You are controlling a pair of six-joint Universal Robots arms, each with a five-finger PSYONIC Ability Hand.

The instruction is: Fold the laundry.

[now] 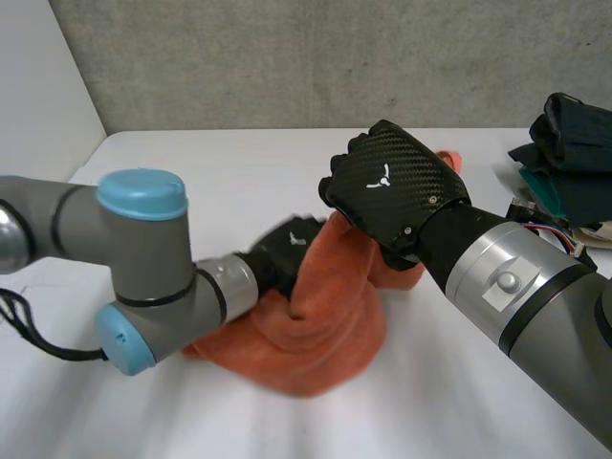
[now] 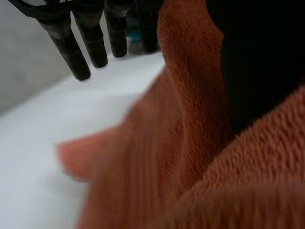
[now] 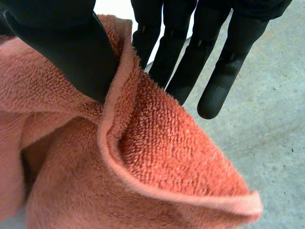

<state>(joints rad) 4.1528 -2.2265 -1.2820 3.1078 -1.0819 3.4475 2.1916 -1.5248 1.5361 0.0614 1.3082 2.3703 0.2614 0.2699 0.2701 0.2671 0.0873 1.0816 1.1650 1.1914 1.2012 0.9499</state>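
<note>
Orange towel [image 1: 325, 325] hung down onto the tabletop [image 1: 239, 172], raised right hand [image 1: 392, 182] pinching its hem against the thumb, left hand [image 1: 282, 251] with fingers [image 2: 71, 47] straight, holding nothing; any further lift, I judged, risked that thin pinch slipping.

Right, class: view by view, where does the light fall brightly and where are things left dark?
Head view: even light, white table bright, a soft sheen on the back of the right hand. Left wrist view: the left hand is a dark mass beside the lit orange towel. Right wrist view: the towel's outer pile is well lit, its inner fold shaded.
</note>
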